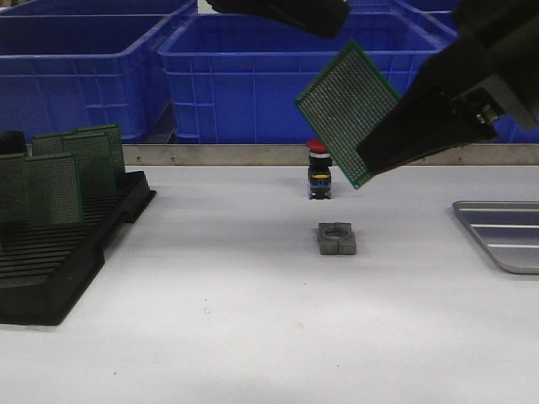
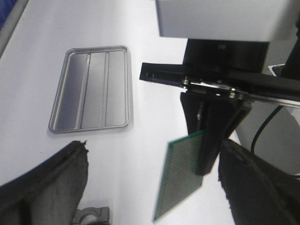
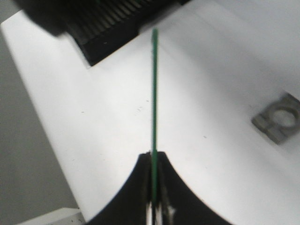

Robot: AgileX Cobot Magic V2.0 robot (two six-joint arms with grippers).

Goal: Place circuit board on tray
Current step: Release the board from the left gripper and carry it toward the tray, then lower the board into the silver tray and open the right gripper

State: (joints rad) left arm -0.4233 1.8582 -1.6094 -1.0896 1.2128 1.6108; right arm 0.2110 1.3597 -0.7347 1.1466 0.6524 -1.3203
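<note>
Nearest us, our right gripper point(image 3: 153, 187) pinches the circuit board point(image 1: 349, 109) by one edge, carrying it aloft toward the tray point(image 1: 504, 236) at right; our left gripper point(image 2: 154, 187) hangs open.

Right end effector point(image 1: 370, 168) raised, fingers clamped together; left end effector point(image 2: 150, 187) high, fingers point(image 2: 56, 183) spread.

- The tray point(image 2: 89, 89) is showing brushed silver metal with a soft sheen.
- The board point(image 1: 348, 109) is looking matt green, finely dotted.
- The rack point(image 1: 59, 248) is reading as black matt plastic.
- The crates point(image 1: 278, 76) are gleaming like glossy blue plastic.
- The block point(image 1: 337, 238) is appearing as dull grey metal, perhaps cast.
- The table point(image 1: 253, 337) is looking smooth, white, matt.
</note>
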